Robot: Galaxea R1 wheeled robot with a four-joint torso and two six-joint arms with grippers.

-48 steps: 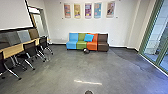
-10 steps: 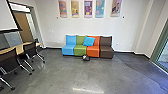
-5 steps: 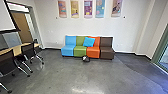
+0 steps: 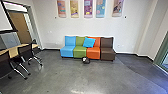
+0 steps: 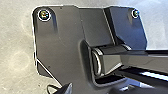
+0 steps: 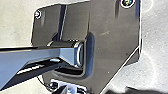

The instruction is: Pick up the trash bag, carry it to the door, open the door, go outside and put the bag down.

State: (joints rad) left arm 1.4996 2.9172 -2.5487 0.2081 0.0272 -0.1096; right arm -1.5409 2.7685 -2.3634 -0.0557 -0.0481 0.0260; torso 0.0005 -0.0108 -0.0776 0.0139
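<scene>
The trash bag, a small dark bundle with a whitish patch, sits on the grey floor just in front of the long sofa, where the green seat meets the orange one; whether it touches the sofa, I cannot tell. I cannot tell whether the left claw is released or clenched, and the same goes for the right claw. The sofa is made up of four seats side by side: blue, green, orange and brown. A bright blue cushion leans, tilted, against the backs of the green and orange seats. The wall behind carries a row of five colourful hangings. On the robot's left stands a wooden desk with black office chairs along its near side, and above it hangs part of a dark-edged white screen. Past them, a tan door shows in a doorway. At the robot's right is a green frame with glass. Both wrist views look down on the robot's own dark plate, with pale floor around it.
</scene>
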